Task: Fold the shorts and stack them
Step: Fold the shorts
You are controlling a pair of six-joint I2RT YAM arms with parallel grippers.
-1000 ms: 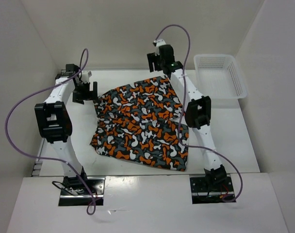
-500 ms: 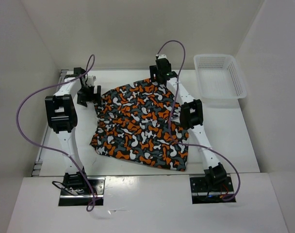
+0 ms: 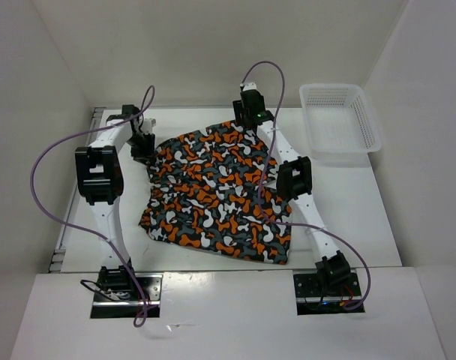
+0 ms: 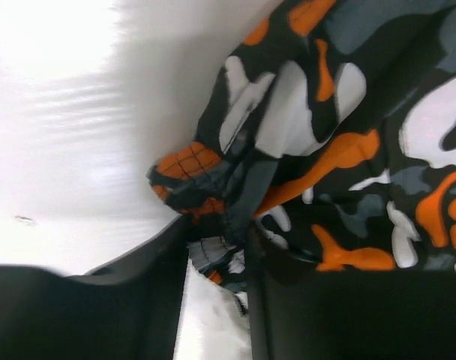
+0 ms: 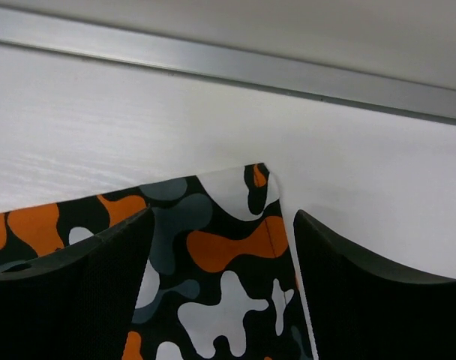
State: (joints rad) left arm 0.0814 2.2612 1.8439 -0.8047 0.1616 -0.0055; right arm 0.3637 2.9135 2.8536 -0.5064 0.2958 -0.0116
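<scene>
Working on the first fold: grabbing the two far corners of the shorts (image 3: pixel 213 191), spread flat in the middle of the desk (image 3: pixel 348 202). Left hand (image 4: pixel 217 247) pinched on the far left corner, with cloth bunched between its fingers. Right hand (image 5: pixel 224 247) wide open, one finger on each side of the far right corner, not gripping yet. Next, most likely: close the right hand on that corner, then lift both corners together and bring them toward the near edge. Needs an even pull, or the fold goes crooked.
</scene>
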